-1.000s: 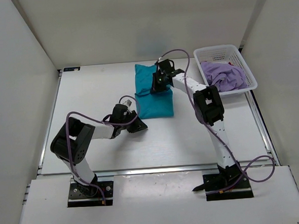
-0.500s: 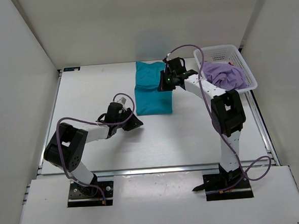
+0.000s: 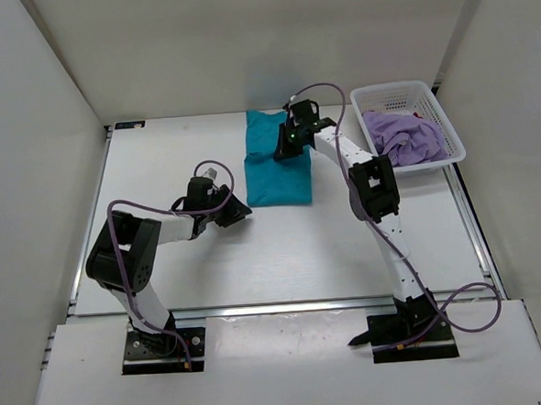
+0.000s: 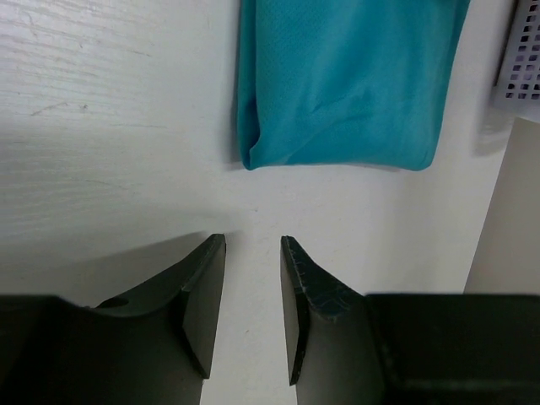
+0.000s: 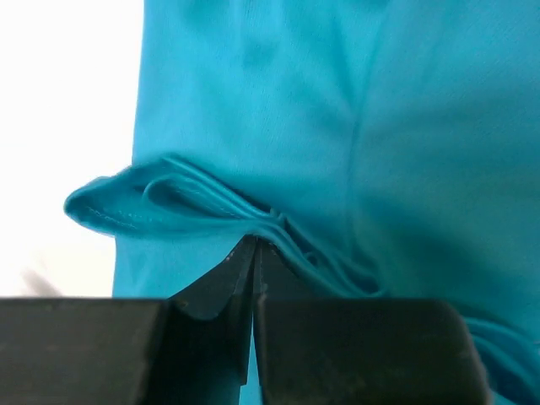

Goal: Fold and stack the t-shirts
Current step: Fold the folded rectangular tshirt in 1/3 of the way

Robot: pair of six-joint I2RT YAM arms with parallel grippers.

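Note:
A folded teal t-shirt (image 3: 276, 179) lies flat at the middle back of the table. My right gripper (image 3: 291, 144) sits over its far right part. In the right wrist view the jaws are shut and the teal fabric (image 5: 380, 101) bunches into wrinkles that meet at the right gripper (image 5: 255, 243) tips. My left gripper (image 3: 237, 207) rests low on the table just left of the shirt's near left corner. It stands open with only bare table between the fingers of the left gripper (image 4: 253, 240), a short way from the teal edge (image 4: 337, 84). A lavender t-shirt (image 3: 404, 137) lies crumpled in the basket.
The white mesh basket (image 3: 388, 90) stands at the back right corner, and its side (image 4: 523, 51) shows in the left wrist view. White walls close in the table on the left, back and right. The arm bases are at the near edge.
My left gripper has opened wider and shifted slightly left and back on the table. My right gripper swung right over the teal shirt's far end, then came back left.

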